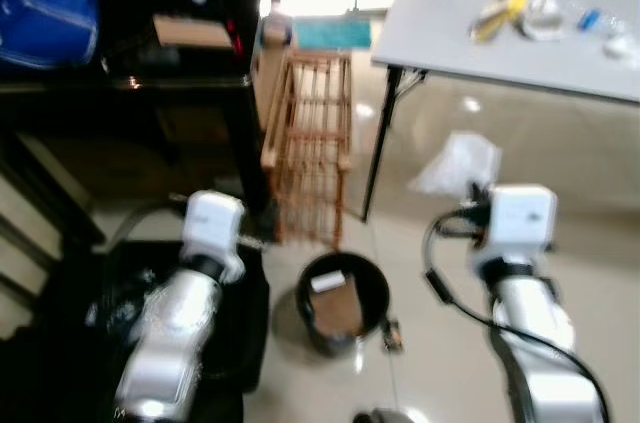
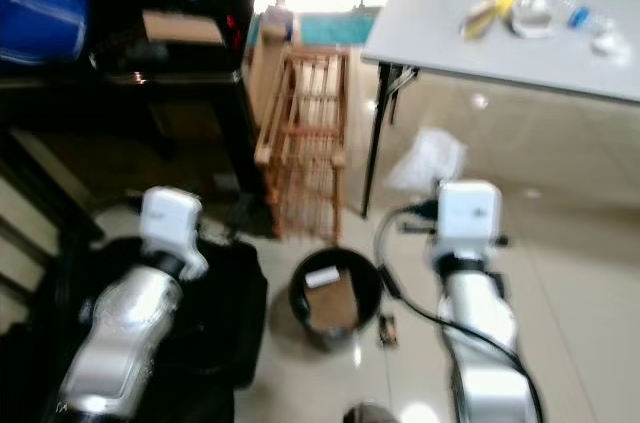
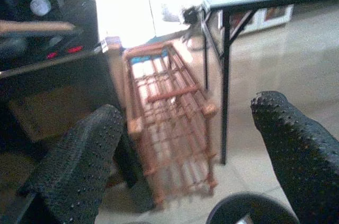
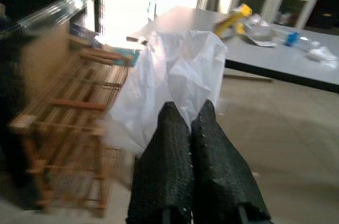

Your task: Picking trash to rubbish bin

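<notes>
Ahead of us on our right stands a grey table [image 1: 470, 48] with black legs, and on its top lie a yellow wrapper [image 1: 503, 5], a clear plastic container [image 1: 545, 15] and a bottle with a blue cap [image 1: 600, 21] (all rather blurred). On our left is a dark shelving unit [image 1: 150, 93] carrying a blue bag [image 1: 45, 8] and a flat cardboard box [image 1: 192, 33]. Between the shelving and the table a wooden slatted rack [image 1: 310, 143] stands on the glossy tiled floor [image 1: 560, 243].

Just in front of the rack, between our two silver arms, sits the black rubbish bin [image 1: 343, 301], round and open-topped, with brown cardboard and a small white scrap lying inside. A small dark object [image 1: 393, 335] lies on the floor just beside the bin, too blurred for us to identify.

Our right gripper [image 4: 190, 128] is held out above the floor to the right of the bin, its two black fingers pressed together and pinching a white plastic bag [image 4: 169, 83], which billows up beyond the fingertips; from the head the bag [image 1: 458, 163] shows just ahead of the right wrist, below the table edge.

Our left gripper [image 3: 185, 144] hovers over a black bag [image 1: 230, 343] to the left of the bin, its fingers [image 3: 79, 160] spread wide apart with nothing between them, pointing toward the rack, the bin's rim just below.
</notes>
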Tool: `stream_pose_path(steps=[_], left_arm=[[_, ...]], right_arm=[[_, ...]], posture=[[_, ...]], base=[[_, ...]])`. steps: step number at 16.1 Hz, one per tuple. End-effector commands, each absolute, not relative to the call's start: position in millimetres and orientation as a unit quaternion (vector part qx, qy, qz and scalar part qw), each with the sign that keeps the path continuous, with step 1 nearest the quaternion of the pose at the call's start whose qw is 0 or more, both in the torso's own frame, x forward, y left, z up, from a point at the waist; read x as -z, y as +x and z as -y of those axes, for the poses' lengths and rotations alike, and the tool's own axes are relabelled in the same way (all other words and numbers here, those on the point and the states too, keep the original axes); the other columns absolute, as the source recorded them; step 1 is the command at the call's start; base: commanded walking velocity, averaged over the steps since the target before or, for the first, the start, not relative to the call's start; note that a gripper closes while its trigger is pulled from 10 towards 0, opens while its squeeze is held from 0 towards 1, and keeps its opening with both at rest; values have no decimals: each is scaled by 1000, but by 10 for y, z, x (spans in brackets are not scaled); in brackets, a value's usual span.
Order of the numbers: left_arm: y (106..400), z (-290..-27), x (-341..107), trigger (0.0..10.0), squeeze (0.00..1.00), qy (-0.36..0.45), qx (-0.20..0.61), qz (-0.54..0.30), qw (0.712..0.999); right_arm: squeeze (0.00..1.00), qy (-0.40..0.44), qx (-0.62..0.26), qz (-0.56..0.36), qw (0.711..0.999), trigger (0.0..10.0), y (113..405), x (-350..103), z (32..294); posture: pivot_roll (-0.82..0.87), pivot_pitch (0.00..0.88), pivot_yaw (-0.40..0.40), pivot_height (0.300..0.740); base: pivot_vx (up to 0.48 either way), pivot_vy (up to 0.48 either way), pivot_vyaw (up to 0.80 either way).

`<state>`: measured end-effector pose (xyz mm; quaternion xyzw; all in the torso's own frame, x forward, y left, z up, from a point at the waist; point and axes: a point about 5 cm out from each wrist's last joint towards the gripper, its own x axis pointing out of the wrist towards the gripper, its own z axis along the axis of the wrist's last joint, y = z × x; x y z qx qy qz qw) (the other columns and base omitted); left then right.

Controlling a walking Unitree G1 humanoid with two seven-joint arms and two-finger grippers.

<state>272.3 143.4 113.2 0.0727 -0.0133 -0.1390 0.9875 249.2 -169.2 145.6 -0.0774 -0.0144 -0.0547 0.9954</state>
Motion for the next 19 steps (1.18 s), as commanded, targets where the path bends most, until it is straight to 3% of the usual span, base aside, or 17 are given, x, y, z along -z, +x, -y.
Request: stream_pose_path(steps=[1, 9, 19], left_arm=[[2716, -1513, -1153, 10000, 0, 83, 132, 17, 988], [2695, -1500, -1145, 10000, 0, 79, 134, 18, 988], [2700, -1477, -1153, 10000, 0, 83, 139, 21, 987]], right_arm=[[0, -74, 50, 23, 996, 10000, 2487, -1489, 1649], [0, -60, 41, 17, 997, 10000, 2482, -1472, 1620], [0, -58, 40, 17, 997, 10000, 2486, -1462, 1607]], posture=[[-27, 90, 30, 740], [-24, 97, 25, 740], [-24, 97, 27, 740]], base=[[352, 0, 0], [0, 0, 0], [0, 0, -716]])
